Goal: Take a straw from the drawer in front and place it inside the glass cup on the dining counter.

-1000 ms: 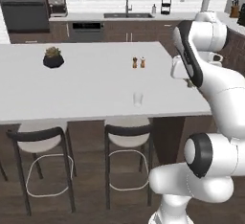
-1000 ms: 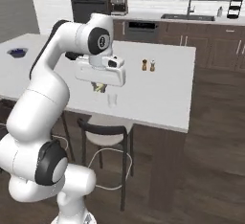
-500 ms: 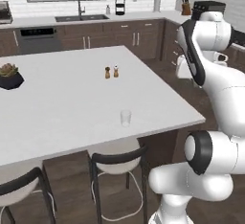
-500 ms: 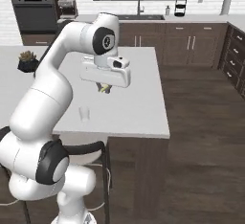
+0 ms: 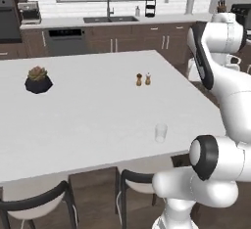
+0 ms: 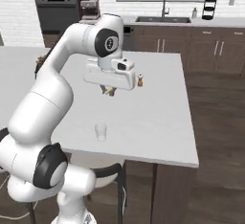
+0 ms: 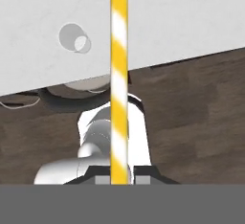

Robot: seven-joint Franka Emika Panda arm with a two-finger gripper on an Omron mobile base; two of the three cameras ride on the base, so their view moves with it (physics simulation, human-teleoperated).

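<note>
The end effector (image 6: 109, 91) is clenching the straw (image 7: 119, 74) and hanging above the white surface (image 6: 158, 122). In the hand view, the straw is showing yellow and white stripes and running straight out from between the jaws. The glass cup (image 6: 100, 131) is standing upright near the surface's front edge, apart from the straw, with two shakers (image 5: 143, 80) sitting farther back.

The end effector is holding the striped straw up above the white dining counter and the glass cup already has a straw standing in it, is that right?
Not quite. The glass cup is empty, as the right base view shows; nothing stands in it. The rest holds: the end effector is shut on the striped straw, above the white dining counter.
</note>
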